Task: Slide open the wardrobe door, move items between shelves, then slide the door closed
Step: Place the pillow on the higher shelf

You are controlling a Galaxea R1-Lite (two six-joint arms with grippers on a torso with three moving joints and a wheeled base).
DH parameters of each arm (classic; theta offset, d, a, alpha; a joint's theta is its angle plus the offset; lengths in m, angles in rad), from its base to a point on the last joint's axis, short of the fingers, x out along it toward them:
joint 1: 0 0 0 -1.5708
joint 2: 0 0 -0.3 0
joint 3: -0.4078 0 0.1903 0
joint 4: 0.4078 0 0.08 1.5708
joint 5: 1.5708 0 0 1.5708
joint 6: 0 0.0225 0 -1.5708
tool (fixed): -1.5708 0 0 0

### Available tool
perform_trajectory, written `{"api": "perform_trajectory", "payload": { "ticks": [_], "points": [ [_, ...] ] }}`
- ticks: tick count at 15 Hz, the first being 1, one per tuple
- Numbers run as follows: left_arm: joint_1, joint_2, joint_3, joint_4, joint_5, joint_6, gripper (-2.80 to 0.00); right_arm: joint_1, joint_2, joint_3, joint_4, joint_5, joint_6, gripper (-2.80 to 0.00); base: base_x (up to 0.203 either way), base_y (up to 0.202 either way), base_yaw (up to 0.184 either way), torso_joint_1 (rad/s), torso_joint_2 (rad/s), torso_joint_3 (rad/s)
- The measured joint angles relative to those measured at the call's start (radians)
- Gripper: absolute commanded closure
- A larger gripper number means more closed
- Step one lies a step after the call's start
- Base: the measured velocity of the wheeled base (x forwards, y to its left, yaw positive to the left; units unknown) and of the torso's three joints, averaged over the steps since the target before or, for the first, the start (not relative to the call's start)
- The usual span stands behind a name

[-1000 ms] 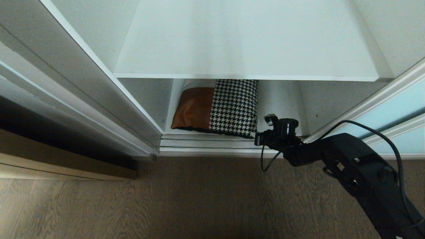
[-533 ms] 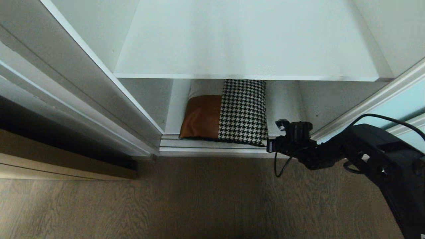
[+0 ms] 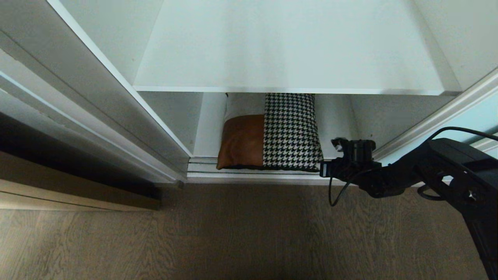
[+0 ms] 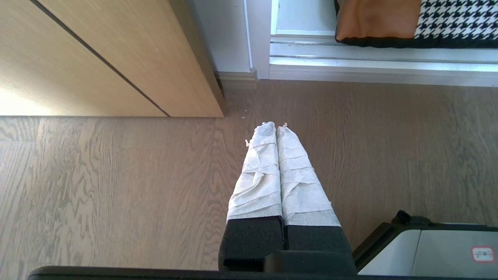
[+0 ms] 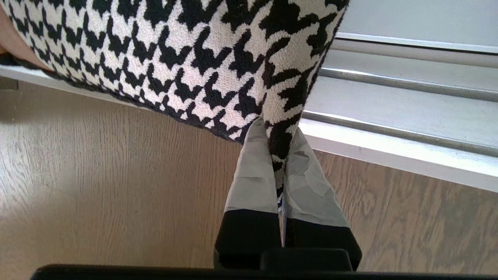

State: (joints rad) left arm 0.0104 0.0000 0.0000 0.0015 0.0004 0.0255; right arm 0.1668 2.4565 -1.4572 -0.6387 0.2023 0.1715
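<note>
The patchwork pillow, tan-brown and houndstooth, lies on the lowest of the shelves, and its front edge overhangs the door track. My right gripper is shut on the pillow's front right corner. In the right wrist view the pillow has its corner pinched in that gripper. A wider shelf board spans the wardrobe above. The sliding wardrobe door, pale aqua glass, stands pushed to the right. My left gripper hangs shut and empty over the floor, with the pillow far ahead of it.
A silver door track runs along the wardrobe's front edge, with dark wood floor before it. Grey-white door frames slant down the left side. A light wooden cabinet stands to the left of the opening.
My right gripper has drawn back and to the right with the pillow's corner in it. The pillow has slid right and forward onto the track.
</note>
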Motion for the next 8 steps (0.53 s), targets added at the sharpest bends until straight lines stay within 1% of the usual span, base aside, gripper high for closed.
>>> {"api": "perform_trajectory", "payload": {
  "ticks": [3,6,8],
  "points": [
    [0.000,0.000,0.000,0.002,-0.001,0.011,0.00,0.000,0.004,0.040,-0.014,-0.006,0.006,0.00,0.000,0.000,0.000,0.000,0.00,0.000],
    [0.000,0.001,0.000,0.009,-0.013,0.060,0.00,-0.008,0.004,0.058,-0.021,-0.018,0.007,0.00,0.000,0.000,0.000,0.000,0.00,0.000],
    [0.000,0.001,-0.001,0.007,-0.015,0.053,0.00,-0.017,-0.001,0.083,-0.025,-0.021,0.007,0.00,0.000,0.000,0.000,0.000,0.00,0.000]
  ]
}}
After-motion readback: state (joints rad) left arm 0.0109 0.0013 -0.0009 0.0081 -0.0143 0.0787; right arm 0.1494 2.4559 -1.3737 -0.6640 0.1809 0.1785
